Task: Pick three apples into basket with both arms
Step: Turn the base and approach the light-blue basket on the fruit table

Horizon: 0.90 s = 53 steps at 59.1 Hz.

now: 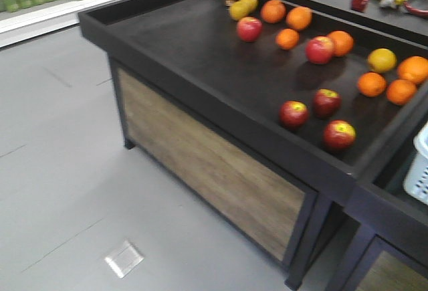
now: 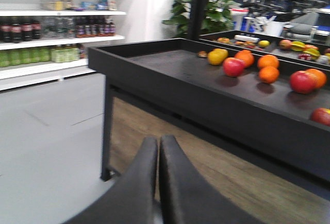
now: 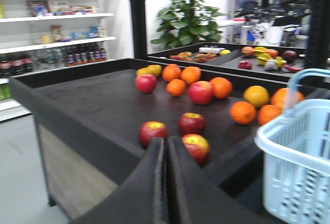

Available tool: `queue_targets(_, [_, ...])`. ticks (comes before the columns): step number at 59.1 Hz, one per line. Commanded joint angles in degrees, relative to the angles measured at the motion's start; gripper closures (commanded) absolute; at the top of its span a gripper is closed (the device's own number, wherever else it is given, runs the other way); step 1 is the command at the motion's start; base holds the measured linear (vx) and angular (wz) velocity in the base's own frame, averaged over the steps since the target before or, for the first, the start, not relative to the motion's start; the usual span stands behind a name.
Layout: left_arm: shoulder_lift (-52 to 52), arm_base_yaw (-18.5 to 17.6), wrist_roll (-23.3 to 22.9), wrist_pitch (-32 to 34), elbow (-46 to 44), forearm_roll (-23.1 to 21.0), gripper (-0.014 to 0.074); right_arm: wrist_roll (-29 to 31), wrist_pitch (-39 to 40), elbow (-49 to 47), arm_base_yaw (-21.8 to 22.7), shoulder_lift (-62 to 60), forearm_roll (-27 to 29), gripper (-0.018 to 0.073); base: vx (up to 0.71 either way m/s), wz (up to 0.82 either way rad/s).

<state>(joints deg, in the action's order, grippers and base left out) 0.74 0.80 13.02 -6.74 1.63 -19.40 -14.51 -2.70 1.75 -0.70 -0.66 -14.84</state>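
Your right gripper [image 3: 166, 183] and left gripper [image 2: 159, 183] both hang with fingers pressed together, holding nothing. Just beyond the table rim [image 3: 77, 123] lie the three apples [image 3: 192, 123], with the basket [image 3: 294, 157] to their right. Approach unopened and you will likely knock an apple rolling. The basket interior is cut off and unverified.
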Motion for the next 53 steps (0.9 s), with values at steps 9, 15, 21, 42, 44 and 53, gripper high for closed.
queue_targets(9, [0.8, -0.3, -0.1, 4.2, -1.4, -0.4, 0.0603, 0.4, 4.4, 0.6, 0.2, -0.7, -0.7, 0.0564, 0.13, -0.50])
queue_targets(15, [0.8, -0.3, -0.1, 4.2, -1.4, -0.4, 0.0603, 0.4, 4.4, 0.6, 0.2, -0.7, -0.7, 0.0564, 0.13, -0.47])
queue_targets(21, [0.8, -0.3, -0.1, 4.2, -1.4, -0.4, 0.0603, 0.4, 4.4, 0.6, 0.2, -0.7, -0.7, 0.0564, 0.13, -0.45])
queue_targets(42, [0.8, -0.3, -0.1, 4.2, -1.4, -0.4, 0.0603, 0.4, 4.4, 0.6, 0.2, -0.7, -0.7, 0.0564, 0.11, -0.40])
queue_targets(44, [0.8, -0.3, -0.1, 4.2, -1.4, -0.4, 0.0603, 0.4, 4.4, 0.6, 0.2, -0.7, -0.7, 0.0564, 0.09, -0.36])
queue_targets(53, [0.8, -0.3, -0.1, 4.2, -1.4, -0.4, 0.0603, 0.4, 4.3, 0.6, 0.2, -0.7, -0.7, 0.0564, 0.09, -0.35])
